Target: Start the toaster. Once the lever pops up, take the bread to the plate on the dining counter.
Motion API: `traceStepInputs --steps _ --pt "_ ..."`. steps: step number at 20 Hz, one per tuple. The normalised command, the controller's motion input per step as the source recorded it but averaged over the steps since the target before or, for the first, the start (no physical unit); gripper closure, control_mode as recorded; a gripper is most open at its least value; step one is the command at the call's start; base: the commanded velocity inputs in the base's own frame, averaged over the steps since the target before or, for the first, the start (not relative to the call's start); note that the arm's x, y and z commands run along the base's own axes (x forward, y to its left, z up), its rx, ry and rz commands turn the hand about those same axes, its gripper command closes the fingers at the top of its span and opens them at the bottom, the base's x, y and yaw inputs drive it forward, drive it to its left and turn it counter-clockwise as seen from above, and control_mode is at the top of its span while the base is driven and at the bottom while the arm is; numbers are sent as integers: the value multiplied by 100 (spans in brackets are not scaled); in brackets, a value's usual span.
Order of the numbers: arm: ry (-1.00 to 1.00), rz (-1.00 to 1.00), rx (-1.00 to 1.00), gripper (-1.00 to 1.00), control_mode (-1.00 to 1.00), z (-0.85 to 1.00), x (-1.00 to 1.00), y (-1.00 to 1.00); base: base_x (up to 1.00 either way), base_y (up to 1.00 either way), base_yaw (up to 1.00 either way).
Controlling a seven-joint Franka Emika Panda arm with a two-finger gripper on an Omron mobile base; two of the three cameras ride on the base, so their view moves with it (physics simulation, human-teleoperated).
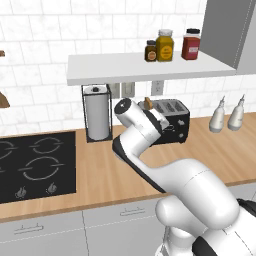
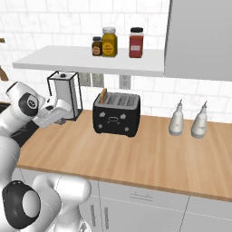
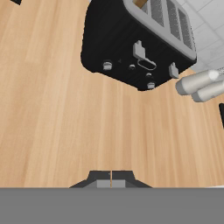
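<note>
1. The toaster (image 2: 116, 114) is standing on the wooden bench (image 2: 136, 154) near the far wall, under the shelf (image 2: 90, 60).
2. The bread (image 2: 103, 95) is poking up from its left slot.
3. The fingers (image 3: 111, 179) are pressed together, holding nothing, hovering over bare bench in front of the toaster.
4. The towel roll (image 1: 97, 118) is standing left of it, two bottles (image 2: 186, 119) right.

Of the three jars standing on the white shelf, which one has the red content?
The red jar, rightmost on the shelf. The middle jar is amber-yellow, and the small left jar is dark brown.
</note>
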Motion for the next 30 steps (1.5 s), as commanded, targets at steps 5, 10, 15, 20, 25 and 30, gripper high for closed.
traceStepInputs --steps 5,10,15,20,25,30 --pt "0 0 0 100 -100 0 0 0 0 0 0" --pt "0 0 0 100 -100 0 0 0 0 0 0" --pt "0 0 0 100 -100 0 0 0 0 0 0" --pt "0 0 0 -100 -100 0 0 0 0 0 0" --pt "0 0 0 -100 -100 0 0 0 0 0 0" --pt "0 0 0 -100 -100 0 -3 -7 0 0 0"
